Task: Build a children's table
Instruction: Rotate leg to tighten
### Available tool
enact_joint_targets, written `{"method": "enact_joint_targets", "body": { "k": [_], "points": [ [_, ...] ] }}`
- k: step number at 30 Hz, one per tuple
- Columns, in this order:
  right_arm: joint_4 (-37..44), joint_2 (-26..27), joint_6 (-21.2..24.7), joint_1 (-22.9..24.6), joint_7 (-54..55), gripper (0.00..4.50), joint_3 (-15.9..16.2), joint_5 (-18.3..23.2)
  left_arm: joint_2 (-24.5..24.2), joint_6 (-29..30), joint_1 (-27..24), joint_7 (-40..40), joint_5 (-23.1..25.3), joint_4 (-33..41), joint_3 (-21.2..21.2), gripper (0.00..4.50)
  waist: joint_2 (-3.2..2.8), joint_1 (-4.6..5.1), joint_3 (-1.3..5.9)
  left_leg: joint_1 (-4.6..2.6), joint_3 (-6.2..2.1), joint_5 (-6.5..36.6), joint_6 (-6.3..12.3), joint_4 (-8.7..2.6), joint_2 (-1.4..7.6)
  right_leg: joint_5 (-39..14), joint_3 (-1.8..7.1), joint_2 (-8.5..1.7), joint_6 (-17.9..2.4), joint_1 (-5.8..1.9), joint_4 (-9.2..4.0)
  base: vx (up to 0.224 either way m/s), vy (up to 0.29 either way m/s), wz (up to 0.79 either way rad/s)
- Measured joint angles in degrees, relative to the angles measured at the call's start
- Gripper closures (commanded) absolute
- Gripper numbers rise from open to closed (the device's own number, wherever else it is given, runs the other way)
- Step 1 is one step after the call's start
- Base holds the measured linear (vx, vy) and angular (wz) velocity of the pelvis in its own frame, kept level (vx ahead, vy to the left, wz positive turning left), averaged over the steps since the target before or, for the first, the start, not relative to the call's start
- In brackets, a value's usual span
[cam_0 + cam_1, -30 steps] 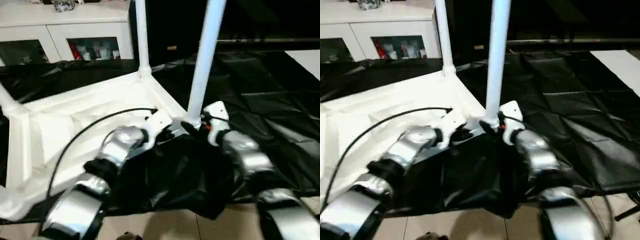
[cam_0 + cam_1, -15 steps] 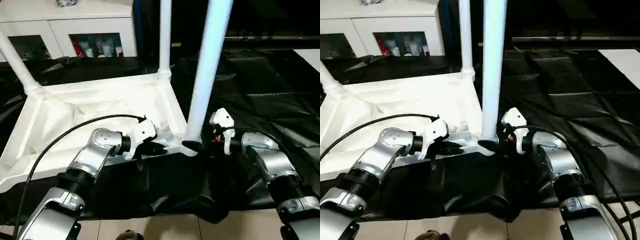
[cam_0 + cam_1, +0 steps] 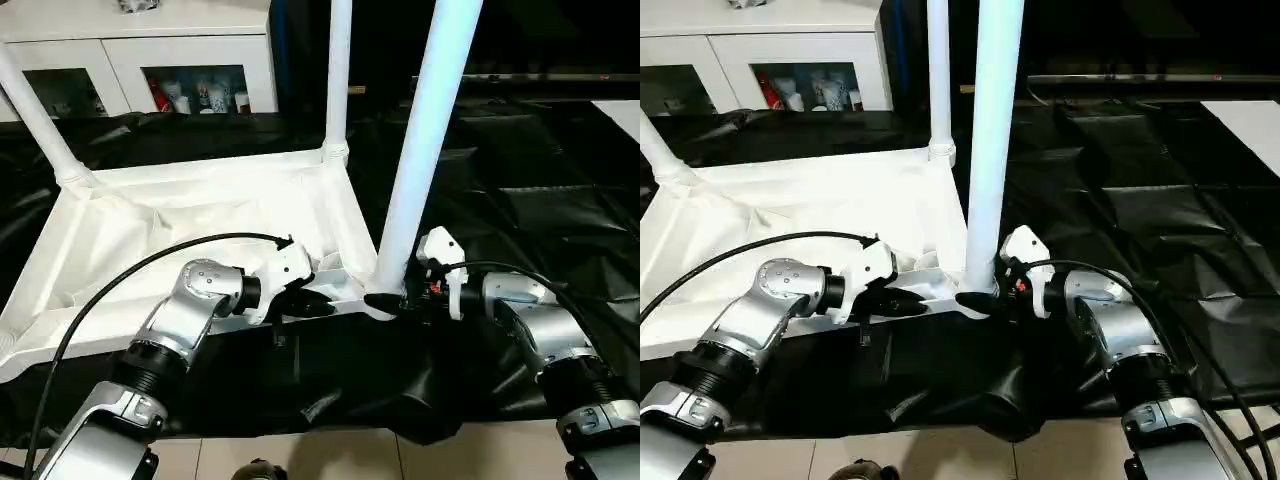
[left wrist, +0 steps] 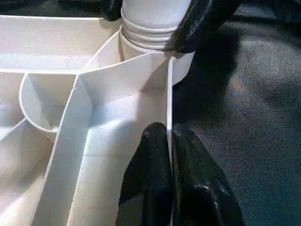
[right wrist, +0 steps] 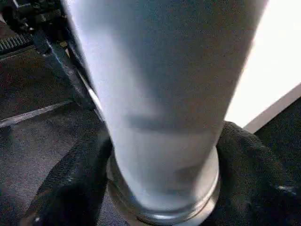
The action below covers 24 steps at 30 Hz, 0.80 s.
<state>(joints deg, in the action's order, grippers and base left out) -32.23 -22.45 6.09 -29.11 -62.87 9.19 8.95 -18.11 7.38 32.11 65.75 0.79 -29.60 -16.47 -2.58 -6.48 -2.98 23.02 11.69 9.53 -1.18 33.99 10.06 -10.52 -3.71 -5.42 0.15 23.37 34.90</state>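
Since half a second ago little moves. Right gripper (image 3: 392,301) clamps the near-right white tapered tube leg (image 3: 425,150) at its socket; left gripper (image 4: 169,141) pinches the upturned white plastic tabletop's (image 3: 180,235) near rim. Three legs show seated.
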Motion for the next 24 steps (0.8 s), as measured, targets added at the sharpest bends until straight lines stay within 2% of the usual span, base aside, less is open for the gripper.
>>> {"method": "enact_joint_targets", "body": {
  "k": [4, 11, 13, 17, 22, 24],
  "points": [
    [0.0, 0.0, 0.05, 0.0, -0.04, 1.72, 0.0, 0.05, -0.01, 0.13, -0.01, 0.01, 0.0, 0.1, 0.0, 4.5, 0.03, 0.0, -0.02, 0.0, 0.0, 0.0, 0.0, 0.02, 0.0, 0.0, 0.01, 0.0, 0.0, 0.0, 0.0, 0.0, 0.0, 0.0],
    [-0.4, 0.92, -0.01, 0.02, 1.44, 1.77, -0.25, -0.05, -0.2, 0.26, -0.09, -0.38, 0.04, 0.09, 0.08, 4.5, 0.07, 0.05, -0.01, 0.0, 0.0, 0.0, 0.0, 0.05, 0.0, 0.0, 0.0, 0.0, 0.0, 0.0, 0.04, 0.0, 0.0, 0.0],
    [-2.74, 3.02, -1.15, -0.07, 6.05, 1.78, -1.48, -0.21, 0.6, 0.18, 0.24, -3.18, 0.83, -0.84, 0.36, 4.5, 0.2, 0.4, 0.08, -0.08, 0.0, 0.0, 0.0, 0.11, 0.0, 0.01, 0.02, 0.01, -0.01, -0.03, 0.08, 0.0, 0.0, 0.0],
    [-8.77, 9.02, -1.65, -2.41, 23.14, 1.78, -5.57, -1.16, 5.58, -0.04, 4.79, -13.76, 3.7, -8.59, 0.73, 4.5, 0.27, 1.28, 0.09, -0.46, -0.01, 0.01, -0.02, 0.14, -0.05, -0.01, 0.07, -0.01, 0.04, -0.4, 0.02, 0.0, 0.0, 0.0],
    [-13.98, 15.45, -0.66, -5.73, 43.15, 1.78, -9.37, -2.3, 11.56, -0.19, 9.5, -24.7, 6.12, -17.11, 0.73, 4.5, 0.31, 1.37, 0.04, -0.97, -0.13, 0.02, -0.02, 0.08, -0.1, -0.12, 0.0, -0.03, 0.22, -0.9, -0.3, -0.011, 0.002, 0.0],
    [-16.47, 16.68, -0.66, -7.43, 48.12, 1.78, -10.24, -2.35, 13.76, 0.02, 11.06, -28.18, 6.74, -20.09, 0.73, 4.5, 0.24, 1.46, 0.01, -1.22, -0.22, 0.02, -0.02, -0.21, -0.15, -0.13, -0.17, -0.02, 0.23, -1.1, -1.09, -0.056, 0.025, 0.02]
  ]
}}
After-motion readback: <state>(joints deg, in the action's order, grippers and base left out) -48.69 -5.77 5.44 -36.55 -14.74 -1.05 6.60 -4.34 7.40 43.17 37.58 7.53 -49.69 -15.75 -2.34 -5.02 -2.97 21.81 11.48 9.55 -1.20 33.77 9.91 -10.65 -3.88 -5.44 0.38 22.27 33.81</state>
